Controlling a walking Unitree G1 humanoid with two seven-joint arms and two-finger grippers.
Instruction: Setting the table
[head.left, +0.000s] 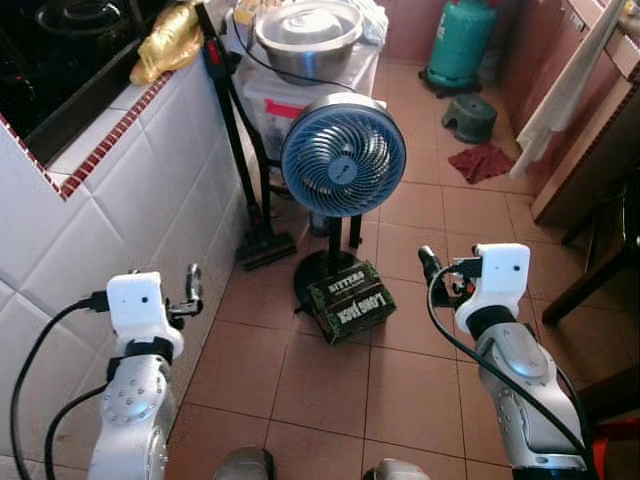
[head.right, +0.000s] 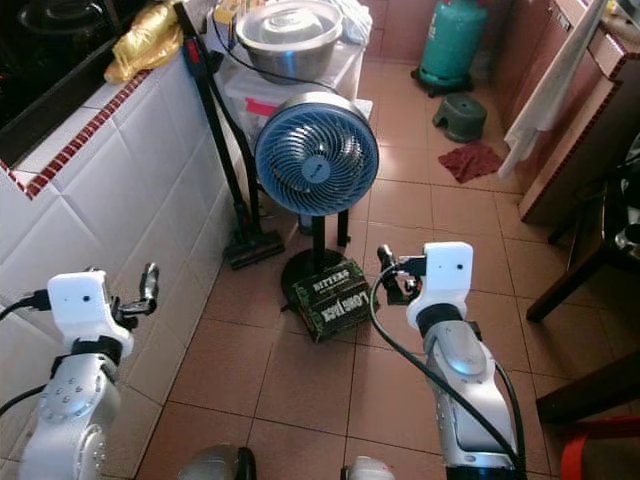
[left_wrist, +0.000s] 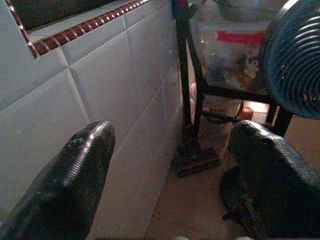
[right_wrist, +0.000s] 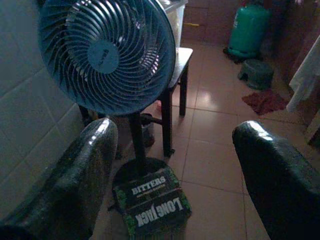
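Left eye view: a blue standing fan (head.left: 343, 153) rises at the middle of a brown tiled floor (head.left: 400, 370), its round base at about 6 o'clock from the fan head. A dark green box (head.left: 351, 301) printed "BITTERS" and "LONG JACK" lies on the base's 5 o'clock side, touching it. At 12 o'clock from the fan, a steel bowl (head.left: 308, 38) sits on a clear plastic storage box. A black stick vacuum (head.left: 243, 160) leans at the fan's 9 o'clock against a white tiled wall (head.left: 120, 200). A green gas cylinder (head.left: 462, 42) stands at 1 o'clock, with a small dark stool (head.left: 470, 117) and a red cloth (head.left: 481, 161) on the floor near it. The left gripper (head.left: 192, 288) is raised at 8 o'clock, beside the wall; the right gripper (head.left: 432, 268) is raised at 4 o'clock, near the box.

Right eye view: the same scene, with a yellow bag (head.right: 146, 38) on the ledge at 11 o'clock.

Left wrist view: the left gripper's fingers (left_wrist: 70, 175) stand released, wide apart, with the tiled wall and the vacuum's foot between them.

Right wrist view: the right gripper's fingers (right_wrist: 75, 180) are also released, with nothing held; the fan and the box lie between them.

No tableware is visible apart from the steel bowl.
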